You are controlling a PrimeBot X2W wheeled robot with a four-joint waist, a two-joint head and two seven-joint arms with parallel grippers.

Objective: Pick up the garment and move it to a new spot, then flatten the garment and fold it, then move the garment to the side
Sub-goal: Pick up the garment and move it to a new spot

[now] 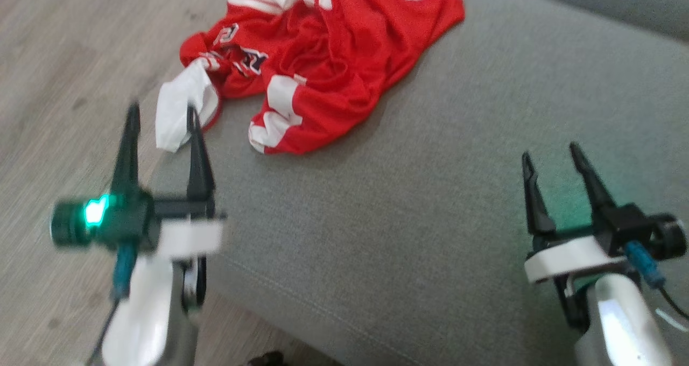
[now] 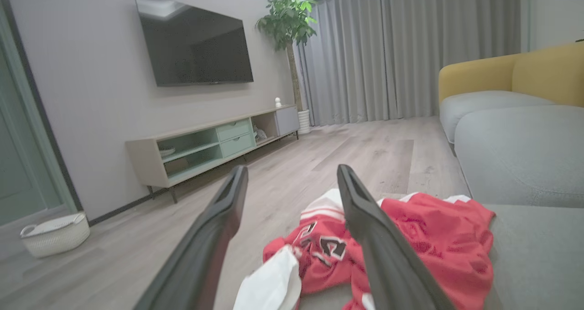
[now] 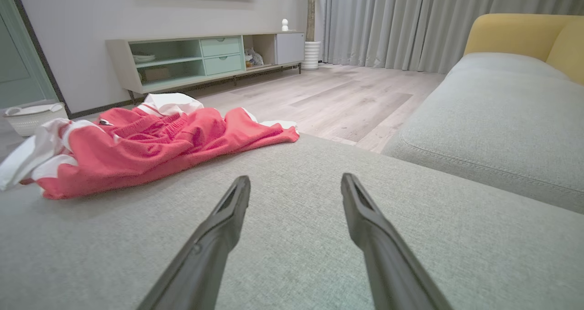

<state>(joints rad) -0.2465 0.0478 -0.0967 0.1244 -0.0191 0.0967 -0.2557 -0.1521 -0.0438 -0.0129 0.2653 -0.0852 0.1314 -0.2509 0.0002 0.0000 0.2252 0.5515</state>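
A crumpled red garment (image 1: 328,54) with white trim and dark lettering lies at the far left corner of a grey cushion (image 1: 430,204); one white flap hangs over the cushion's edge. My left gripper (image 1: 161,110) hovers open at the cushion's left edge, fingertips just short of that white flap, nothing between them. Seen from the left wrist, the garment (image 2: 433,237) sits just beyond the open fingers (image 2: 369,223). My right gripper (image 1: 549,150) stands open over bare cushion at the lower right, well away from the garment (image 3: 150,146).
Wooden floor (image 1: 59,86) runs along the cushion's left side. A second grey cushion (image 3: 492,114) with a yellow backrest (image 3: 515,32) adjoins on the right. Across the room stand a low TV cabinet (image 2: 210,141), a wall television (image 2: 196,45), a potted plant (image 2: 287,23) and a white basket (image 2: 54,235).
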